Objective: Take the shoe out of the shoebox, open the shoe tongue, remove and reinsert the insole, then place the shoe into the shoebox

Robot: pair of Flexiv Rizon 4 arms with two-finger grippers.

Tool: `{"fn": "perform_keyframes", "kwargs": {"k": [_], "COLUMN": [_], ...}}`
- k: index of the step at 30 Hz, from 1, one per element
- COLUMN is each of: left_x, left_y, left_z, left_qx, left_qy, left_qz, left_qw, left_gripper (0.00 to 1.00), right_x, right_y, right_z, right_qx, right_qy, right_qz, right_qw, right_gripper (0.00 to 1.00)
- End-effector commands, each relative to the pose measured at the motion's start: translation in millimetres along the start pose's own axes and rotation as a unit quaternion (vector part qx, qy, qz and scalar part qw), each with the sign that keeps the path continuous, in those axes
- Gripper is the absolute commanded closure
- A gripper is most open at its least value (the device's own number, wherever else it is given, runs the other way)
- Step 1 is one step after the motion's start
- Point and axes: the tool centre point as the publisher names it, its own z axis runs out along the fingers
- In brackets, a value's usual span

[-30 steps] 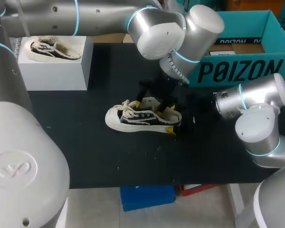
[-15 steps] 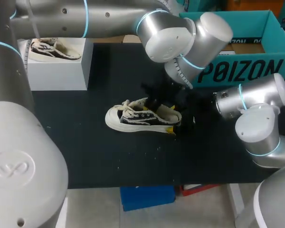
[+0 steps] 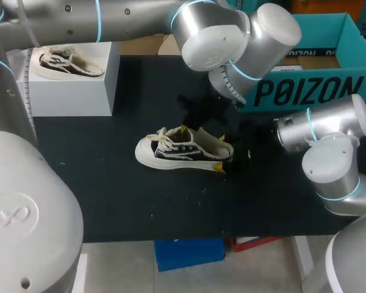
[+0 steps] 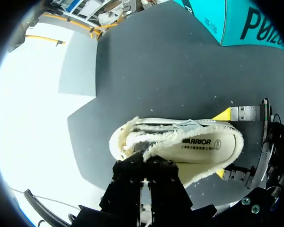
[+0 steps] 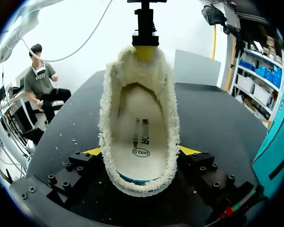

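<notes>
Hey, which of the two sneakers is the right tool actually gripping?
The sneaker in the middle of the black mat: the right tool clamps its heel from both sides. The other sneaker sits untouched on the white block.

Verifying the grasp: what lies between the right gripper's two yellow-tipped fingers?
The heel end of the black-and-cream canvas shoe; the right gripper touches it from both sides, as the right wrist view shows.

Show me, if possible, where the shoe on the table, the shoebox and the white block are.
shoe (image 3: 177, 154) on the table: head view, on its dark side panel.
shoebox (image 3: 305, 91): head view, on its teal front wall.
white block (image 3: 70, 97): head view, on its front face.
</notes>
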Motion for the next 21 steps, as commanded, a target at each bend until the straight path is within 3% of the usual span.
{"fn": "perform_keyframes", "kwargs": {"k": [1, 21], "left_x": [-14.7, -54.5], "left_y": [6, 14], "left_z": [-4, 6], "left_qx": [0.011, 0.014], "left_qy": [0.005, 0.002], "left_qz": [-0.007, -0.061], "left_qw": [1.000, 0.998], "left_gripper": [1.00, 1.00], "right_x": [-0.9, -0.9], "right_y": [-1.1, -1.1], "right_z": [3, 3], "right_qx": [0.000, 0.000], "right_qy": [0.000, 0.000], "right_qz": [0.000, 0.000], "right_qw": [1.000, 1.000], "right_gripper": [1.00, 1.00]}}
